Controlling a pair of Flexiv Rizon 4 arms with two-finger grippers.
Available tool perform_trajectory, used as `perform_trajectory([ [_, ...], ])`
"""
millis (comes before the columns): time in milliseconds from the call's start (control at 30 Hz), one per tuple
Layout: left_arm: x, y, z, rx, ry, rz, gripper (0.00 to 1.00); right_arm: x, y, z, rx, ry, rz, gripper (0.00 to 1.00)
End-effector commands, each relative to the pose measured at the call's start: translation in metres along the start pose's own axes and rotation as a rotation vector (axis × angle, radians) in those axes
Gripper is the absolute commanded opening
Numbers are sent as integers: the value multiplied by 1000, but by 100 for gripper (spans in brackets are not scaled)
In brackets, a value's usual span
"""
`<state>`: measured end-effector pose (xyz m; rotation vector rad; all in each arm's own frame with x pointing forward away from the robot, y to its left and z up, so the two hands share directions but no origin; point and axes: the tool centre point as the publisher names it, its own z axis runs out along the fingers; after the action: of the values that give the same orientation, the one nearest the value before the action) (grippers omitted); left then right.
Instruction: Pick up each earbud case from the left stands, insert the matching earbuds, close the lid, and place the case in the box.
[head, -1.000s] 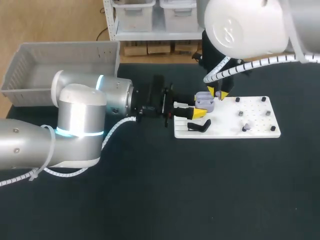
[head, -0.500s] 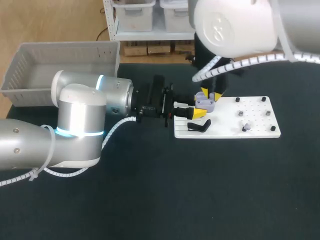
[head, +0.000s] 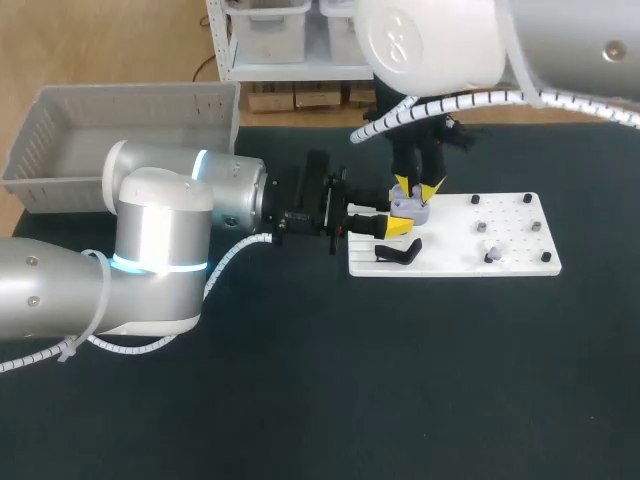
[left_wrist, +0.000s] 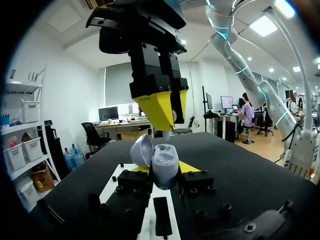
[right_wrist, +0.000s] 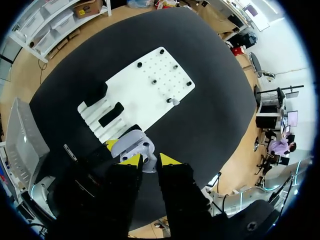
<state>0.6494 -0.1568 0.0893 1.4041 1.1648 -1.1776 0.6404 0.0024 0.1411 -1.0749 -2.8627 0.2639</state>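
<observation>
The lavender earbud case (left_wrist: 165, 167) is in the air over the left end of the white board (head: 500, 240), its lid swung open and tilted back to one side. The left gripper (left_wrist: 166, 170) pinches the case's body from both sides, its yellow tips pressed against the shell, with the arm lying level and coming in from the left.

Straight above the open case hangs the right gripper (right_wrist: 149, 160), pointing down. Its tips are only narrowly apart and nip a small pale earbud (right_wrist: 148, 166) between them, just over the case's mouth. The two grippers stand very close, one across and one upright, with little gap between their yellow tips.

Under and beside the case, the board's left end carries ribbed white stands (head: 357, 240). A thin black shape (head: 398, 253) lies just beside these, near the board's front edge. On the board's right half stand scattered small pegs, and another pale earbud (head: 490, 256) sits among them, well apart from the grippers.

The grey basket (head: 130, 110) sits at the far left corner of the table (head: 400, 380), well apart from the board and behind the left arm. In front of the board's near edge runs a wide stretch of dark tabletop.
</observation>
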Motion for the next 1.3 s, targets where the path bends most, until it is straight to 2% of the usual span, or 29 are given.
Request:
perform_trajectory([
  [33, 0, -2, 0, -6, -1, 3, 0, -2, 1, 1, 1, 4, 4, 0],
  [633, 0, -2, 0, -6, -1, 3, 0, -3, 5, 8, -4, 23, 4, 0],
  [1300, 0, -2, 0, -6, -1, 3, 0, -8, 4, 16, -4, 4, 17, 0],
])
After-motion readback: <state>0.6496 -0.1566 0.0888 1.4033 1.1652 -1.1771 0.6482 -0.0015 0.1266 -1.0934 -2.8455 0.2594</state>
